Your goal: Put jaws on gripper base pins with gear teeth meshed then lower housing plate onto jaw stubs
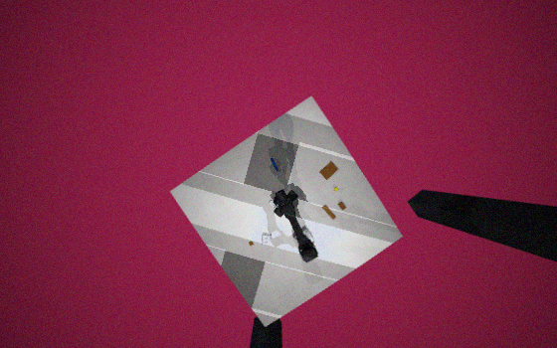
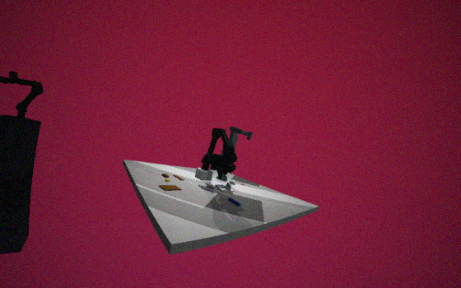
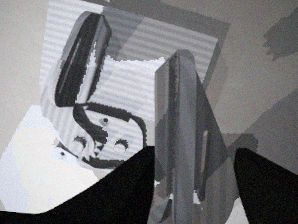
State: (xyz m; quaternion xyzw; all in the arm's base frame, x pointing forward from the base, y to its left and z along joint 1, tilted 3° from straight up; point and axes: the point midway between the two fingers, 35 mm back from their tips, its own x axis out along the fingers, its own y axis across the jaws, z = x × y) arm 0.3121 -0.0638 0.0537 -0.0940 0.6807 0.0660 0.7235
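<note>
My gripper (image 1: 285,202) (image 2: 222,178) (image 3: 194,156) is shut on a grey jaw (image 3: 185,90), which stands upright between the black fingertips in the wrist view. The pale gripper base (image 3: 52,112) is left of the held jaw, with round pins showing near its lower part. The other jaw (image 3: 82,62), dark and grey, is at the base's upper left. I cannot tell how its gear sits on a pin. A small pale plate with holes (image 1: 267,239), apparently the housing plate, lies left of the arm. The arm hides most of the base in the top view.
A blue bar (image 1: 274,164) (image 2: 235,202) lies beyond the hand. A large brown block (image 1: 328,170) (image 2: 169,188), two smaller ones and a yellow piece (image 1: 336,189) (image 2: 167,180) lie to one side. A tiny orange piece (image 1: 251,243) is near the small plate. Shadows cross the tabletop.
</note>
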